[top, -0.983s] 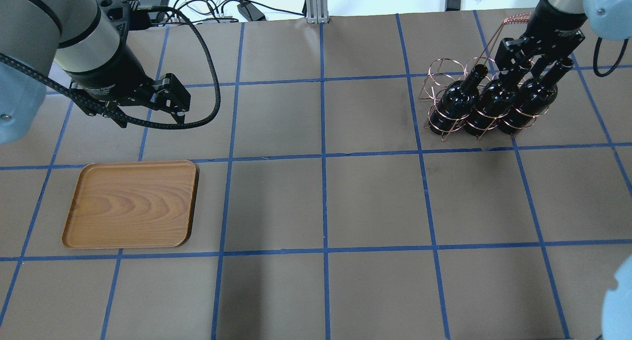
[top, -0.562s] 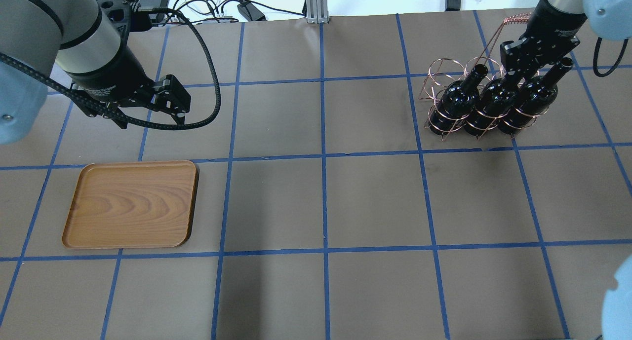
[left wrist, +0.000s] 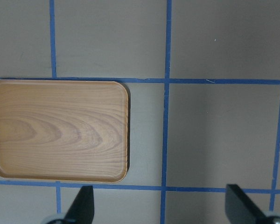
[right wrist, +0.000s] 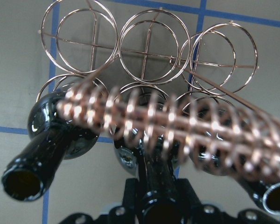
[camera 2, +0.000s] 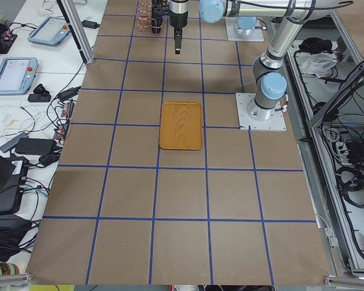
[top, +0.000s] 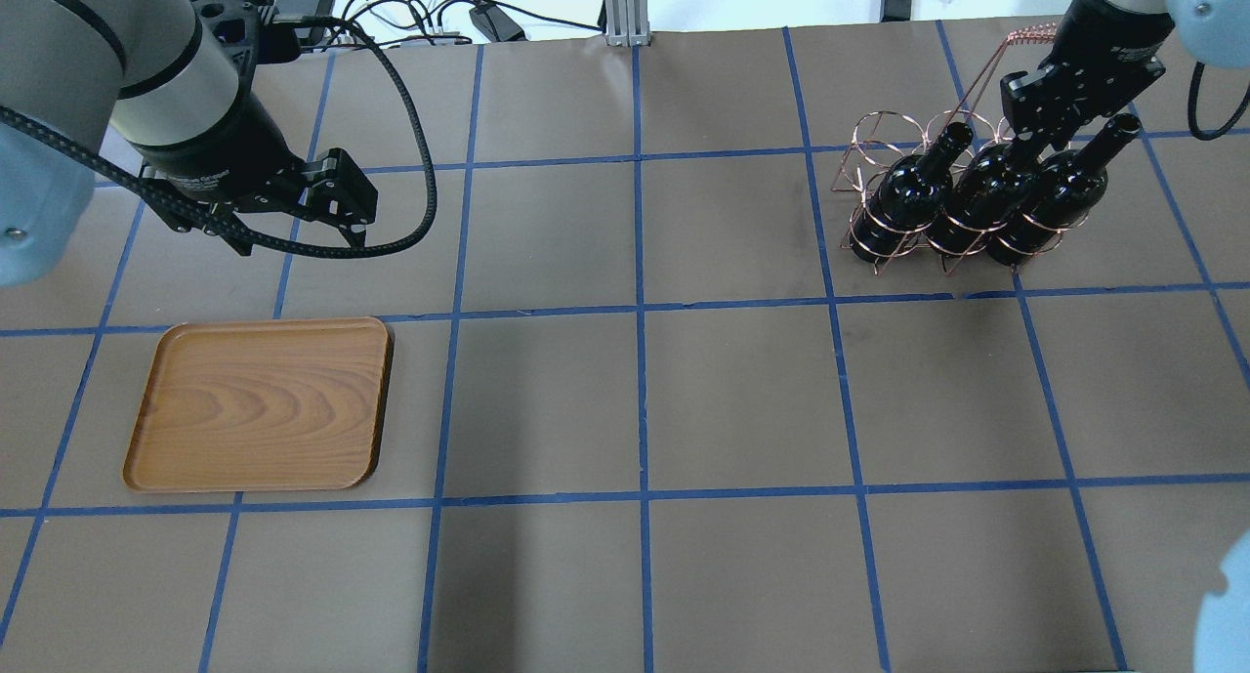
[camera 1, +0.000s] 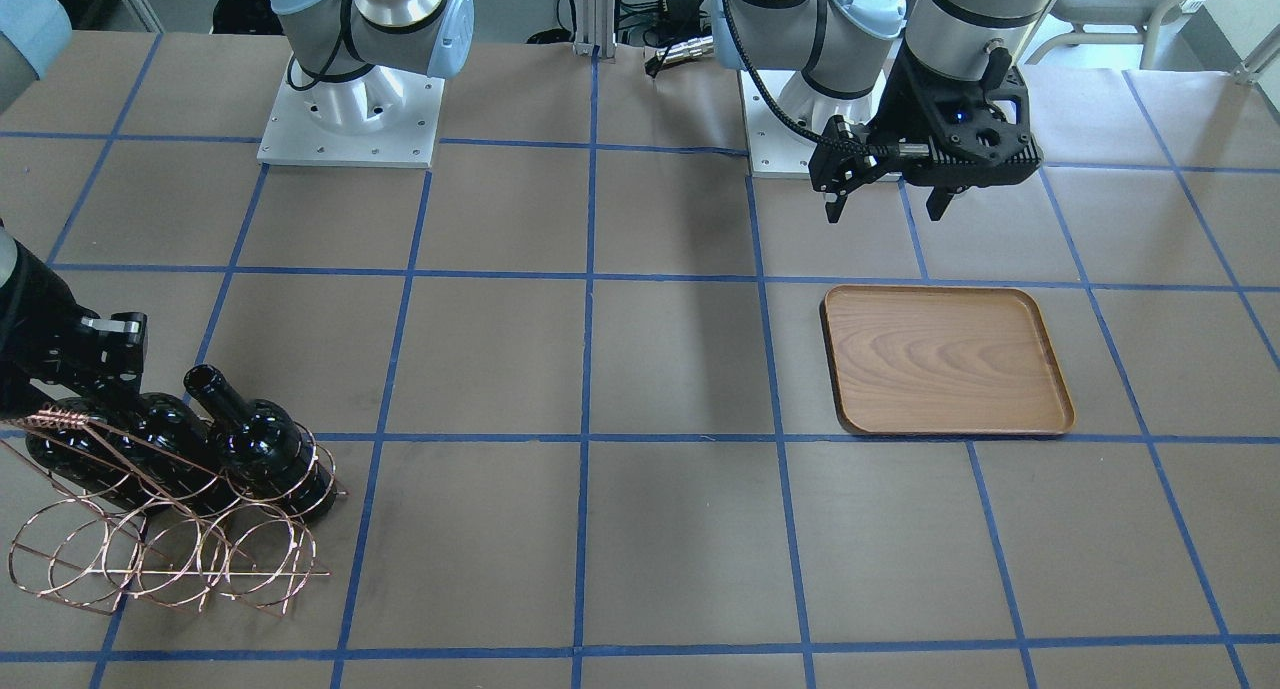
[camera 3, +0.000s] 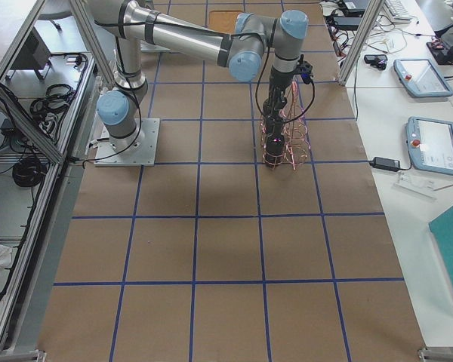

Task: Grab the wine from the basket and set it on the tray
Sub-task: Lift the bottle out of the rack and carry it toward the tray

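Three black wine bottles lean in the copper wire basket [top: 879, 131] at the far right of the table. My right gripper [top: 1023, 150] is shut on the neck of the middle bottle [top: 977, 199]. In the right wrist view the neck [right wrist: 154, 200] sits between the fingers, under the blurred coil handle [right wrist: 177, 121]. The other two bottles [top: 903, 189] [top: 1060, 199] stand on either side. The wooden tray [top: 259, 404] lies empty at the near left. My left gripper [top: 298, 235] hovers open and empty beyond the tray, which shows in its wrist view [left wrist: 58, 130].
Blue tape lines grid the brown table. Empty rings of the basket [camera 1: 160, 569] lie on the far side of the bottles. Cables and devices lie beyond the table's far edge [top: 488, 19]. The left arm's cable [top: 420, 194] loops beside its gripper.
My right gripper has shut on the middle bottle's neck. The bottles and basket have shifted slightly with it. The left arm has barely moved.
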Action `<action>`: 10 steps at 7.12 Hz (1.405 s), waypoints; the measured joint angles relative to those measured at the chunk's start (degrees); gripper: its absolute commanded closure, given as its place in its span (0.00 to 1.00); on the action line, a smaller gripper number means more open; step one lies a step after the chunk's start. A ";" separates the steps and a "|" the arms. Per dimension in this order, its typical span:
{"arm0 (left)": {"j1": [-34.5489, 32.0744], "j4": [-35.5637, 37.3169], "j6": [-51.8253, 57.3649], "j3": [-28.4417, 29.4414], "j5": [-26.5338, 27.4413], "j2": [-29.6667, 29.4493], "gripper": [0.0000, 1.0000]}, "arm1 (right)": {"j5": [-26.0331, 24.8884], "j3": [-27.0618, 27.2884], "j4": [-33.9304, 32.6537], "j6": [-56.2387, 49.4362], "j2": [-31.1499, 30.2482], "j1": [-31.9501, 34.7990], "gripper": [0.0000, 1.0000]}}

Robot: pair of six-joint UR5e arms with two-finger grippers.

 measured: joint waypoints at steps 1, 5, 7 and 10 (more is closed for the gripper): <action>0.00 0.00 0.00 0.00 0.04 0.01 0.00 | -0.05 -2.26 3.56 0.06 -2.11 0.10 1.00; 0.00 0.00 0.00 0.00 0.44 -0.07 0.00 | 0.10 -10.33 24.11 2.53 -13.65 2.12 1.00; 0.01 0.00 0.04 0.00 0.49 -0.08 0.00 | 0.82 -10.05 28.89 14.08 -16.50 10.69 1.00; 0.08 0.00 0.02 0.00 0.50 -0.09 0.00 | 5.16 -8.44 23.08 38.37 -11.81 29.33 1.00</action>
